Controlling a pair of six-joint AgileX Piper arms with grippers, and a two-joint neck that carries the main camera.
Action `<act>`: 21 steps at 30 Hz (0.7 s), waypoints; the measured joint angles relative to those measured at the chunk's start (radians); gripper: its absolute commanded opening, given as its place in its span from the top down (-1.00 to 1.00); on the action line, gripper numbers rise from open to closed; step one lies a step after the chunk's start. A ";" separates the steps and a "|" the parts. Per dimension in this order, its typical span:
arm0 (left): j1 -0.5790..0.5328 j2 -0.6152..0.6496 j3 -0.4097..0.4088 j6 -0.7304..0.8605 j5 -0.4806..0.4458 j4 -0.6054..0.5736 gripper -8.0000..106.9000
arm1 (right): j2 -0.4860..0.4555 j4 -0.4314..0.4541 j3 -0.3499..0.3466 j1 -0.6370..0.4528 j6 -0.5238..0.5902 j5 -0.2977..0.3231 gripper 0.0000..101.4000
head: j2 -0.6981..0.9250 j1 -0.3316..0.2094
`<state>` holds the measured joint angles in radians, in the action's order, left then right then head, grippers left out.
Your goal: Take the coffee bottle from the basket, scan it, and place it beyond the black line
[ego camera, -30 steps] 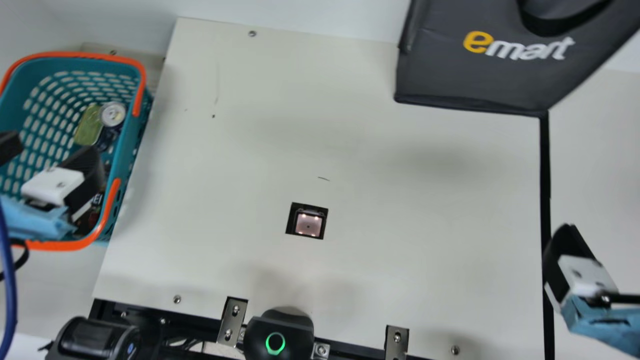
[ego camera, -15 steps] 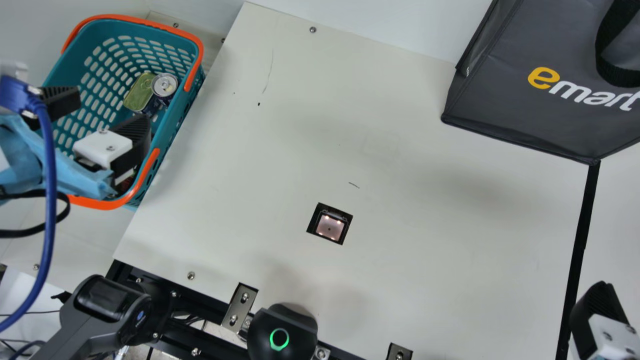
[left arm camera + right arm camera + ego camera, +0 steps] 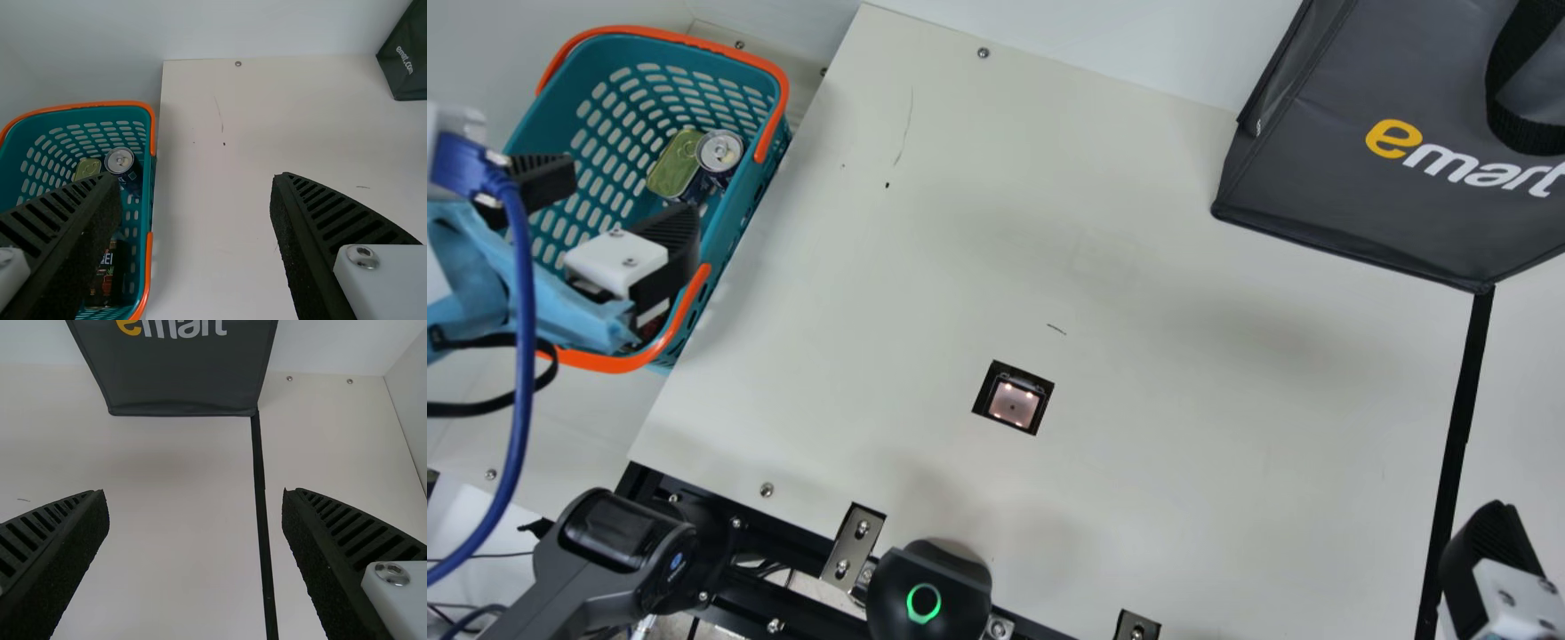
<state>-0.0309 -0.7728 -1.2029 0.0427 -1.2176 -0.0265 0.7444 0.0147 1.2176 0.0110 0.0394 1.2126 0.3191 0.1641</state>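
Over the teal basket (image 3: 734,236), my left gripper (image 3: 624,197) is open and holds nothing. From the left wrist view, the left gripper (image 3: 195,183) has its fingers wide apart, one over the basket (image 3: 151,180). A dark item with a printed label (image 3: 105,273) lies inside; I cannot tell if it is the coffee bottle. At the right edge is my right gripper (image 3: 1489,556), beside the black line (image 3: 1460,427). The right gripper (image 3: 194,497) stands open and unloaded around the black line (image 3: 263,513). A lit scanner window (image 3: 1014,402) is set into the table.
A can (image 3: 719,153) and a green-lidded tin (image 3: 674,166) are in the basket. The grey bag (image 3: 1352,160) stands at the back right. A handheld scanner (image 3: 618,538) and a black device with a green ring (image 3: 929,587) are at the front.
The neck camera has turned, shifting the whole main picture. Since half a second ago my left gripper has moved slightly to the right over the basket. The right gripper has kept still over that time.
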 measured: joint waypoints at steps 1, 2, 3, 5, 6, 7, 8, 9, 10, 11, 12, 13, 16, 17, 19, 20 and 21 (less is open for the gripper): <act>0.000 -0.003 0.000 0.000 0.000 0.000 -0.71 | 0.000 0.000 0.000 0.000 0.000 0.000 -0.79 | 0.000 0.000; 0.002 -0.005 0.000 -0.002 0.000 -0.003 -0.71 | 0.000 0.000 0.000 0.000 0.000 0.000 -0.79 | 0.000 0.000; 0.005 -0.009 0.000 -0.002 0.000 -0.003 -0.71 | 0.000 0.000 0.000 0.000 0.000 0.000 -0.79 | 0.000 0.000; 0.015 -0.016 0.000 -0.002 0.000 -0.007 -0.71 | 0.000 0.000 0.000 0.000 0.000 0.000 -0.79 | 0.000 0.000; 0.022 -0.020 0.000 -0.002 0.000 -0.009 -0.71 | 0.000 0.000 0.000 0.000 0.000 0.000 -0.79 | 0.000 0.000; 0.030 -0.022 0.000 0.000 0.000 -0.014 -0.71 | 0.000 0.000 0.000 0.000 0.000 0.000 -0.79 | 0.000 0.000; 0.036 -0.027 0.000 0.003 0.000 -0.015 -0.71 | 0.000 0.000 0.000 0.000 0.000 0.000 -0.79 | 0.000 0.000; 0.047 -0.031 0.000 0.005 0.002 -0.019 -0.71 | 0.000 0.000 0.000 0.000 0.000 0.000 -0.79 | 0.000 0.002; 0.058 -0.033 0.002 0.009 0.004 -0.022 -0.71 | 0.000 0.000 0.000 0.000 0.000 0.000 -0.79 | 0.000 0.000; 0.069 -0.038 0.002 0.011 0.004 -0.028 -0.71 | 0.000 0.000 0.000 0.000 0.000 0.000 -0.79 | 0.000 0.000; 0.079 -0.040 0.004 0.017 0.007 -0.032 -0.71 | 0.000 0.000 0.000 0.000 0.000 0.000 -0.79 | 0.000 0.000; 0.093 -0.043 0.006 0.025 0.009 -0.038 -0.71 | 0.000 0.000 0.000 0.000 0.000 0.000 -0.79 | 0.000 0.000; 0.140 -0.052 0.015 0.048 0.022 -0.052 -0.71 | 0.000 0.000 0.000 0.000 0.000 0.000 -0.79 | 0.000 0.000; 0.157 -0.055 0.017 0.056 0.024 -0.056 -0.71 | 0.000 0.000 0.000 0.000 0.000 0.000 -0.79 | 0.000 0.000; 0.189 -0.062 0.021 0.080 0.033 -0.069 -0.71 | 0.000 0.000 0.000 0.000 0.000 0.000 -0.79 | 0.000 0.000; 0.208 -0.064 0.023 0.092 0.040 -0.076 -0.71 | 0.000 0.000 0.000 0.000 0.000 0.000 -0.79 | 0.000 0.000; 0.223 -0.066 0.026 0.101 0.042 -0.084 -0.71 | 0.000 0.000 0.000 0.000 0.000 0.000 -0.79 | 0.000 0.000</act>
<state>0.1922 -0.8390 -1.1773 0.1442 -1.1753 -0.1100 0.7444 0.0147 1.2176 0.0110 0.0394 1.2126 0.3191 0.1641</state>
